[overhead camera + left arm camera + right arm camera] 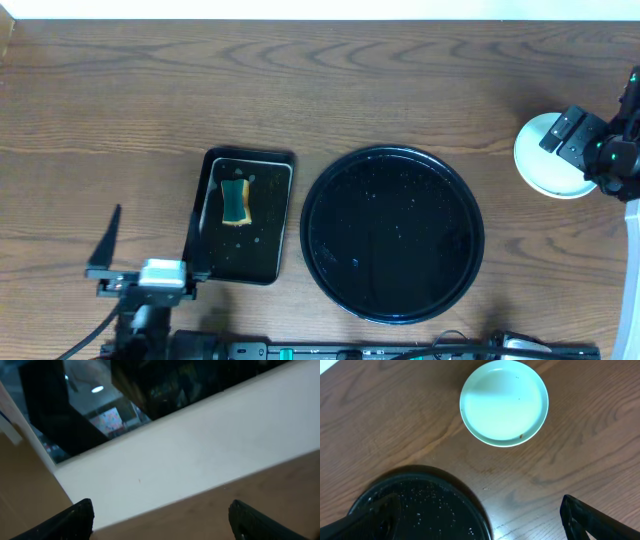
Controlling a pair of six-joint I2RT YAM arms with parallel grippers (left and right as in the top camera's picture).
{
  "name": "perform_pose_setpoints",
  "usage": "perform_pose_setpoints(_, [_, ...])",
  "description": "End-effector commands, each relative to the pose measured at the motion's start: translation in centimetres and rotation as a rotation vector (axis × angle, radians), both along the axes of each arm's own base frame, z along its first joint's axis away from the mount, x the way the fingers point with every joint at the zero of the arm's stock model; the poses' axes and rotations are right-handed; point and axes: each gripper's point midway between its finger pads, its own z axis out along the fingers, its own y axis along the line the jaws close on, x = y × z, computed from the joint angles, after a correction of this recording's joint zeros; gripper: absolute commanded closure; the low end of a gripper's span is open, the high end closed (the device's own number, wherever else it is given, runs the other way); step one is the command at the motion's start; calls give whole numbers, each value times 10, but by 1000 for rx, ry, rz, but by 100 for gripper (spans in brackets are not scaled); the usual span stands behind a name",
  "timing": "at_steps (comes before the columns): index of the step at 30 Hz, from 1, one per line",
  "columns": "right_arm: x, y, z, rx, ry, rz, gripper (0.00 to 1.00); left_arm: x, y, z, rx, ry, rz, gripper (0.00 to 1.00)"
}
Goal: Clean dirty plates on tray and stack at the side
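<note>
Brown wood-grain bench [120, 110] fills the overhead view, with a white wall [210, 445] beyond it in the left wrist view. The large round glossy black tray [393, 300] sits at mid-bench, beaded with water drops and carrying no plate.

The only crockery in sight is a pale blue round shallow plate [504, 402] at the far right of the bench, off the tray and well apart from it. From these views I cannot tell whether other plates lie stacked beneath it. A tiny brown speck shows near its front rim; otherwise it looks clean.

The right tool [572, 135] hangs directly over that plate [540, 165]. Its wrist view shows its two fingers [590, 520] spread wide and holding nothing, with the plate straight ahead of them and the tray rim [415, 480] behind and to one side.

The left tool [155, 230] sits at the near-left corner, also spread and empty. It is just beside the smaller rectangular black tray [265, 265], which holds a yellow-and-green sponge [236, 200].

The right arm is by far the nearer to the plate. The left is nearer the sponge, with the round tray between the two arms. Being round, the plate has no long axis to align with. Judging by the bare tray, the cleaning seems close to done.
</note>
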Motion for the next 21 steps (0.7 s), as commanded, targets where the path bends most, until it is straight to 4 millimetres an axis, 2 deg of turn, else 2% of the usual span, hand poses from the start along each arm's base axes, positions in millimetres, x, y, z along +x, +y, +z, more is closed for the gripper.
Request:
perform_pose_setpoints(1, [0, 1, 5, -21, -9, 16, 1, 5, -4, -32, 7, 22, -18, 14])
perform_pose_setpoints(4, [0, 1, 5, -21, -9, 16, 1, 15, -8, -56, 13, 73, -37, 14])
perform_pose_setpoints(10, [0, 1, 5, -21, -9, 16, 1, 29, -12, -92, 20, 147, -55, 14])
perform_pose_setpoints(15, [0, 1, 5, -21, -8, 17, 1, 44, -17, -135, 21, 229, -75, 14])
perform_pose_setpoints(21, [0, 1, 5, -21, -9, 16, 1, 54, -21, -181, -98, 331, -93, 14])
